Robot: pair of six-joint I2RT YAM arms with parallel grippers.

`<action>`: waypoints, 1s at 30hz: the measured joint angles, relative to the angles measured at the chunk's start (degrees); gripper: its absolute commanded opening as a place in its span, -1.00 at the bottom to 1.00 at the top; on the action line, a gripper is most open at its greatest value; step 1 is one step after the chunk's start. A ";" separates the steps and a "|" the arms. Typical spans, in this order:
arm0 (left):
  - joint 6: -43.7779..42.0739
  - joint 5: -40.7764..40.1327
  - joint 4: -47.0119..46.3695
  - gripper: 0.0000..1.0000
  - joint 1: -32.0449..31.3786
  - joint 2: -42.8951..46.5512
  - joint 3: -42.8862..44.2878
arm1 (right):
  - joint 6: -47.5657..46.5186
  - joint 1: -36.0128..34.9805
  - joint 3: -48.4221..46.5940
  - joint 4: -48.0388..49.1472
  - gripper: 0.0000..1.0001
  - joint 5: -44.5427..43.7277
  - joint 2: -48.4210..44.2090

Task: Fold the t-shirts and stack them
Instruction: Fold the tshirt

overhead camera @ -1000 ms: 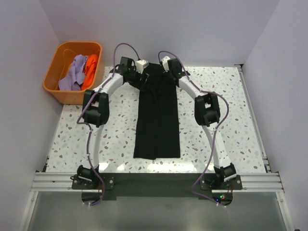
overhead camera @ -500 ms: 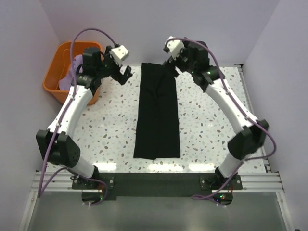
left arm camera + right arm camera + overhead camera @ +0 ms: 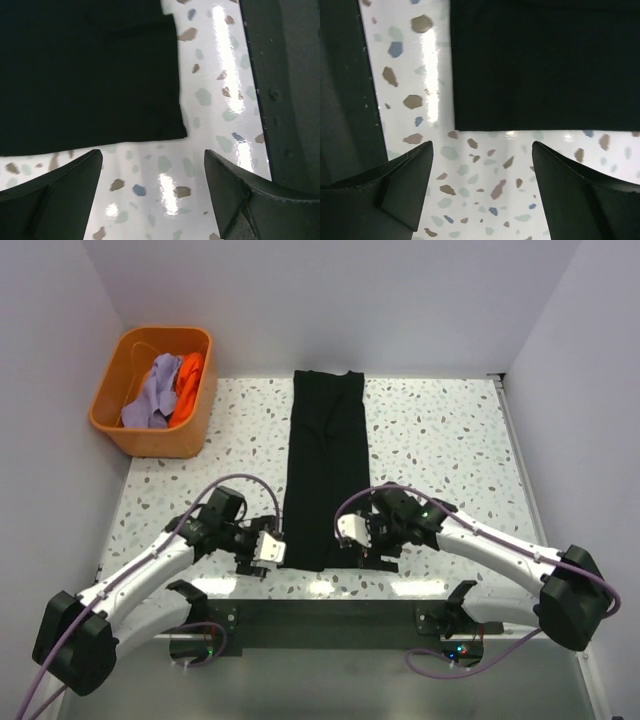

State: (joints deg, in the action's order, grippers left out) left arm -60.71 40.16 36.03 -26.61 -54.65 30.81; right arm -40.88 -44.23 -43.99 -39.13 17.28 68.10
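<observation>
The black t-shirt [image 3: 325, 470] lies flat on the table as a long narrow strip running from the far edge to the near edge. My left gripper [image 3: 265, 552] is open and empty, low over the table just off the shirt's near-left corner [image 3: 170, 125]. My right gripper [image 3: 358, 543] is open and empty by the near-right corner [image 3: 465, 117]. In both wrist views the fingers straddle bare table just short of the hem. A lavender shirt [image 3: 150, 392] and an orange shirt [image 3: 188, 380] lie crumpled in the tub.
The orange plastic tub [image 3: 110, 420] stands at the far left, off the table's corner. The dark rail [image 3: 320, 615] runs along the near edge, close behind both grippers. White walls close in the left, far and right sides.
Both arms have swung from the shirt's far end, up and back, down to its near hem. The grippers let go of the far end; the shirt has stayed in place.
</observation>
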 measured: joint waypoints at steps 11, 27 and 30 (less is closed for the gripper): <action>-2.56 -4.68 -8.81 0.39 -7.02 -10.75 -3.61 | -3.63 -6.14 7.17 8.04 0.36 -0.33 2.29; -2.49 -5.66 -15.98 -0.12 -8.79 -18.12 -2.36 | -4.57 -7.91 9.27 17.86 -0.21 -2.27 8.17; -2.43 -5.68 -16.76 -0.38 -8.79 -19.96 -1.33 | -4.37 -7.93 8.96 19.56 -0.52 -2.91 9.22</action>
State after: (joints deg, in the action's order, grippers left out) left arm -63.13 34.48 19.27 -35.40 -74.61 29.47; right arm -45.25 -52.16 -35.03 -19.57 14.37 77.32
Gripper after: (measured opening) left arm 0.393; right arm 0.360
